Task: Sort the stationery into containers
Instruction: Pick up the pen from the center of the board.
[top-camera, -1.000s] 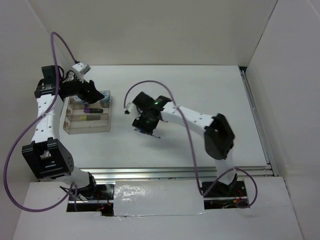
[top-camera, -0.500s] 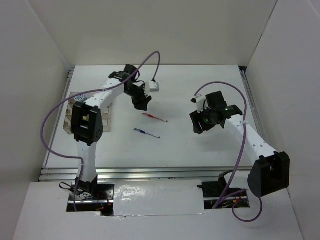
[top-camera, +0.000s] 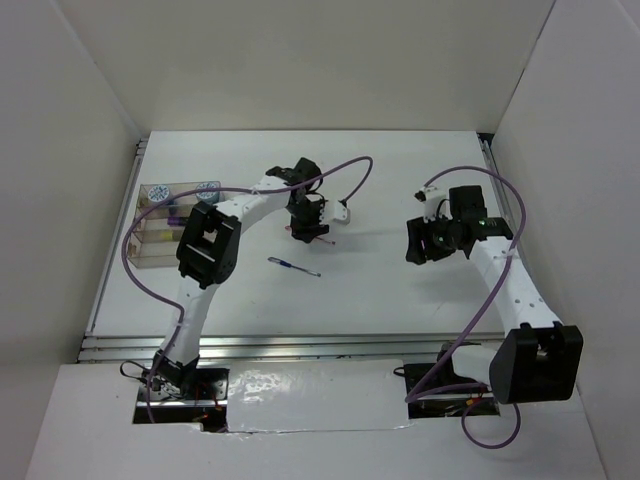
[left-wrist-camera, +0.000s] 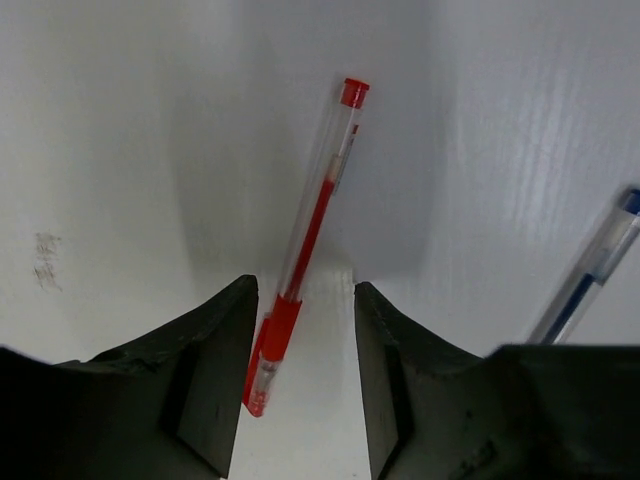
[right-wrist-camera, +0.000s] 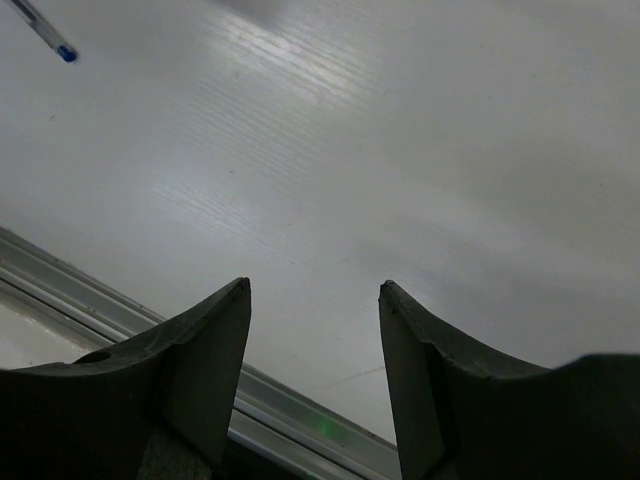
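White tabletop (top-camera: 400, 295) carries the organiser tray (top-camera: 148, 260); right of the tray lies the red pen (left-wrist-camera: 315, 215), straddled by the unclenched left end effector (left-wrist-camera: 305, 290). Farther right of the tray, the right end effector (right-wrist-camera: 315, 290) hangs released.

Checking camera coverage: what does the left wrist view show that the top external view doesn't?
Left wrist only: the red pen lies loose inside the open left gripper. Top external only: the organiser tray, two rolls, the right gripper. Both: red pen, blue pen, white table.
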